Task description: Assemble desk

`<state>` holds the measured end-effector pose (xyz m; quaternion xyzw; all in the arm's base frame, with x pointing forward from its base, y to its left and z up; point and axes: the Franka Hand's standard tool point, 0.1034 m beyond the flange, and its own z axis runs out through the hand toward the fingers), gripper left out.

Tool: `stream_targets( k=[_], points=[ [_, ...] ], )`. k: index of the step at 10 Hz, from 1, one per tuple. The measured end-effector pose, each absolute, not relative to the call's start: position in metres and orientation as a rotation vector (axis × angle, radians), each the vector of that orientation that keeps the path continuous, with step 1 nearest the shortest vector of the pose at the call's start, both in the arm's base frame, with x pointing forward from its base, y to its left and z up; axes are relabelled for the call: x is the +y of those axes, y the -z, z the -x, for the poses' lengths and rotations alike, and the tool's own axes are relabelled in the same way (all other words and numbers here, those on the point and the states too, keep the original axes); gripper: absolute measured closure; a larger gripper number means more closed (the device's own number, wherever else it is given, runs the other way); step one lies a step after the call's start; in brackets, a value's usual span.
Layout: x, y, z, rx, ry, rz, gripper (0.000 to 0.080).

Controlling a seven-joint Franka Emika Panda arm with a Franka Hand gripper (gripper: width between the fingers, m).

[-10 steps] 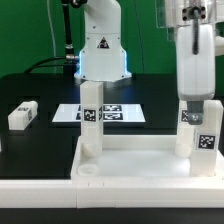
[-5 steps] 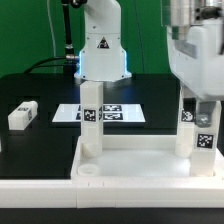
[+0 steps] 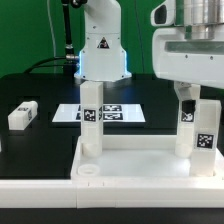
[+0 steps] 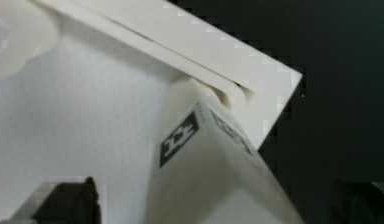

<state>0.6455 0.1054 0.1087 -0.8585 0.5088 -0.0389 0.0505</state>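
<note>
Desk parts: the large white plastic tray-like desk top with raised rim (image 3: 140,172) lies flat on the black table. One upright white block leg with black-and-white tags (image 3: 207,135) stands at the top's near corner on the exterior view's right. What looks like a second block sits just behind it, but I cannot tell if the two are separate. A matching upright leg (image 3: 90,125) stands at the top's opposite far corner. A loose white block leg (image 3: 22,115) lies on the table, well apart from the top on the exterior view's left. The two-finger gripper (image 3: 197,97) hangs directly above the right-corner leg. In the wrist view its dark fingers (image 4: 68,200) are spread wide to either side of the leg (image 4: 207,165), pinching nothing. Handling judgement: the legs look rigid, light and smooth-sided, so they may slip. Take hold across two flat opposite faces near the upper end and keep the leg vertical. The top looks stiff and too broad to pinch except at the rim. Against the frame one second back, the jaws were closed in on this leg's top. They have since widened and the hand has shifted slightly sideways, and the leg is unmoved.
</note>
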Motion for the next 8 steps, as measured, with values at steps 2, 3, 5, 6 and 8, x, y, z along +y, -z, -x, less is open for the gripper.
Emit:
stream_targets(
  k=[2, 3, 5, 6, 8],
  points=[
    [0.1011, -0.109, -0.6463, 1.188, 0.154, 2.835, 0.015],
    [0.101, -0.1084, -0.6476, 0.985, 0.173, 2.919, 0.015],
    [0.0993, -0.1079, -0.6496, 0.796, 0.193, 2.984, 0.015],
    [0.0993, -0.1078, -0.6495, 0.848, 0.191, 2.968, 0.015],
    [0.0993, -0.1077, -0.6494, 0.931, 0.188, 2.939, 0.0407]
  ],
)
